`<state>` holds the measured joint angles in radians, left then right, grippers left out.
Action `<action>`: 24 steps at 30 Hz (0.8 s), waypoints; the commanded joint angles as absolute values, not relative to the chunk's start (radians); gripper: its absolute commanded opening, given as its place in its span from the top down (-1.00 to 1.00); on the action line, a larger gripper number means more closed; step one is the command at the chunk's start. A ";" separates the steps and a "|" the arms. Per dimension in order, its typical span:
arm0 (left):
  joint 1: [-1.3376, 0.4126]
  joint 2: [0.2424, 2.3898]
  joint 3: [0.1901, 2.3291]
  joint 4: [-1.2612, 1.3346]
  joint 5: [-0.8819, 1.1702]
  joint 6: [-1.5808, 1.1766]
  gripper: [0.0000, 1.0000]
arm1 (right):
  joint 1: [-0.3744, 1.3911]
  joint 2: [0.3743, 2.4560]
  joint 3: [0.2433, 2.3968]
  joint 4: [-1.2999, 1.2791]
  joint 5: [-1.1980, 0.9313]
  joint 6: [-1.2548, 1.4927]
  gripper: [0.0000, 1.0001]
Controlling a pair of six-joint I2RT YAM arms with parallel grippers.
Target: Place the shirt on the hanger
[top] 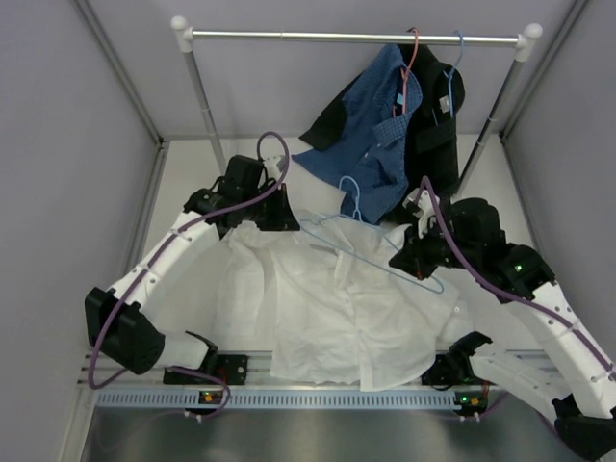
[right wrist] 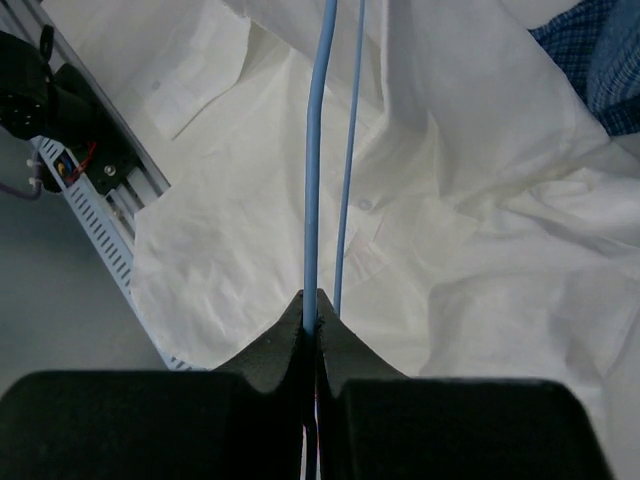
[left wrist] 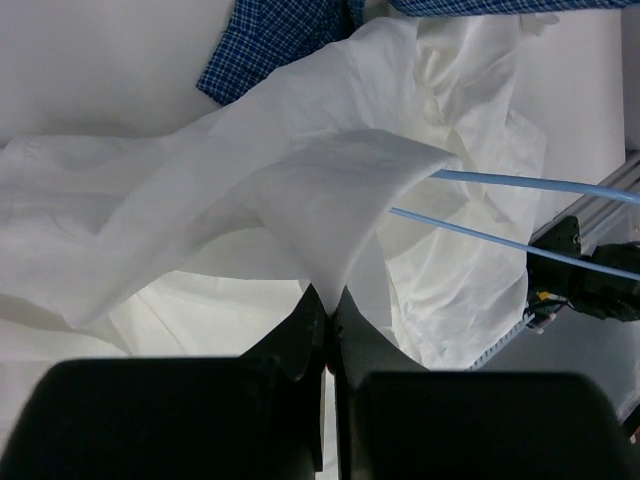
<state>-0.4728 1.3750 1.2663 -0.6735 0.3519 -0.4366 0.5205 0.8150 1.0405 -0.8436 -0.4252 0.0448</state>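
Step in hand: threading. At frame centre, the left gripper (left wrist: 328,305) fingers clamp the shirt (top: 327,308); the right gripper (right wrist: 312,318) fingers clamp the hanger (top: 371,252). Next move likely requires sliding the hanger into the lifted shoulder.

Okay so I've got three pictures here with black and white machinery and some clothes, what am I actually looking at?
Two robot arms are bolted to a table. One picture looks down from above; the other two come from cameras on each wrist. A white shirt lies spread on the table. The left tool is shut, pinching a fold of that shirt. The right tool is shut on a thin light-blue hanger, which lies across the shirt. Behind, a blue checked shirt and a black garment hang from a rail.
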 commanded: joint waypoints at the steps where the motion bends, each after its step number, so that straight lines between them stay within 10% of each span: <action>1: -0.486 1.319 1.353 -0.762 0.415 -0.355 1.00 | 0.518 0.865 1.057 -0.677 -0.565 0.046 1.00; 11: -0.638 1.299 1.618 -1.080 0.028 -0.221 1.00 | 0.520 0.989 1.138 -0.655 -0.856 -0.328 1.00; 24: -0.738 1.175 1.720 -1.078 0.078 -0.052 1.00 | 0.523 1.084 1.147 -0.356 -1.058 -0.436 1.00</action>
